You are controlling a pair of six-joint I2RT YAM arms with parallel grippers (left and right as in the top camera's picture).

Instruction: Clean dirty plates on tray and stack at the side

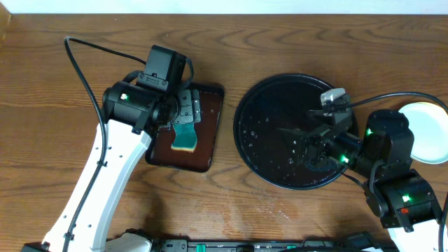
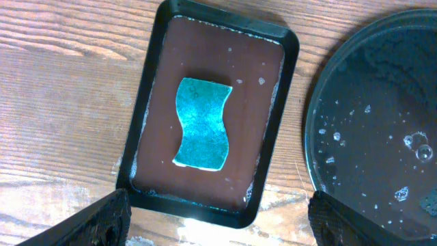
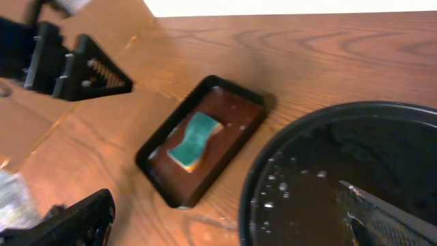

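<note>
Left jaws stood spread wide with nothing between them: in the left wrist view one dark finger (image 2: 102,217) sat in each lower corner, with only wood and tray rim between. They hung to the left of the tray (image 1: 269,105), over the smaller brown tray (image 1: 206,136), where a teal sponge (image 1: 185,136) lay flat and untouched. The right jaws were likewise fully spread and held nothing. The right wrist view put one finger (image 3: 78,220) low at the left and the other low at the right.

Overhead, the right jaws hovered above the right half of the tray, whose glossy black floor was dotted with water drops. Only the overhead view showed the plates (image 1: 428,133). They were pale and round, on the counter (image 1: 35,105) to the right of the tray. The right arm (image 1: 392,147) partly hid them, so their number could not be told. Both wrist views caught the sponge and part of the tray's rim instead.
</note>
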